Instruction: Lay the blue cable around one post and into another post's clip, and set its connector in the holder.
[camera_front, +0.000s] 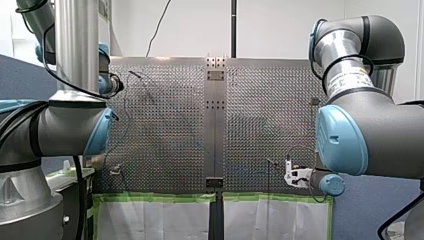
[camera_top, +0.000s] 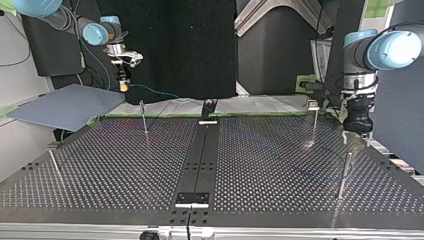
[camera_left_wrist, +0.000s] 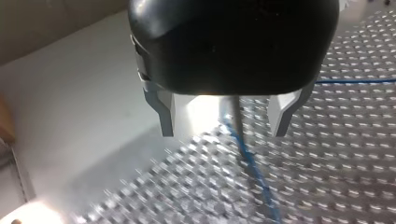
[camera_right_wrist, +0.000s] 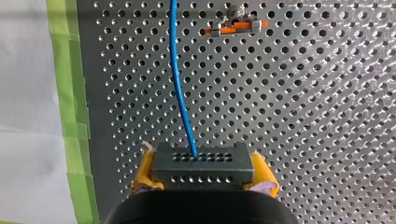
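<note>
While my right arm's label (camera_front: 356, 75) is too small to read, my right gripper (camera_right_wrist: 201, 173) clamps yellow pads (camera_right_wrist: 145, 170) on the dark connector (camera_right_wrist: 201, 161), the blue cable (camera_right_wrist: 180, 84) running ahead from it; my left gripper (camera_left_wrist: 224, 119) hangs spread, cable and a post (camera_left_wrist: 235, 112) between its fingers (camera_left_wrist: 163, 109).

The worktop (camera_top: 100, 165) is a perforated metal plate, split down the middle of the top view by a dark strip (camera_top: 200, 150). Thin posts stand on it: a left-edge post (camera_top: 54, 165), an upper-left post (camera_top: 144, 122), a right-side post (camera_top: 344, 175) and an upper-right post (camera_top: 313, 125) (this one carries a small clip on top). A black bracket (camera_top: 191, 199) sits at the strip's lower end and a black fixture (camera_top: 208, 107) at its upper end. Green tape (camera_top: 260, 114) edges the far side. In the left wrist view a blue cable (camera_left_wrist: 252, 163) runs over the holes beside a post's foot.
</note>
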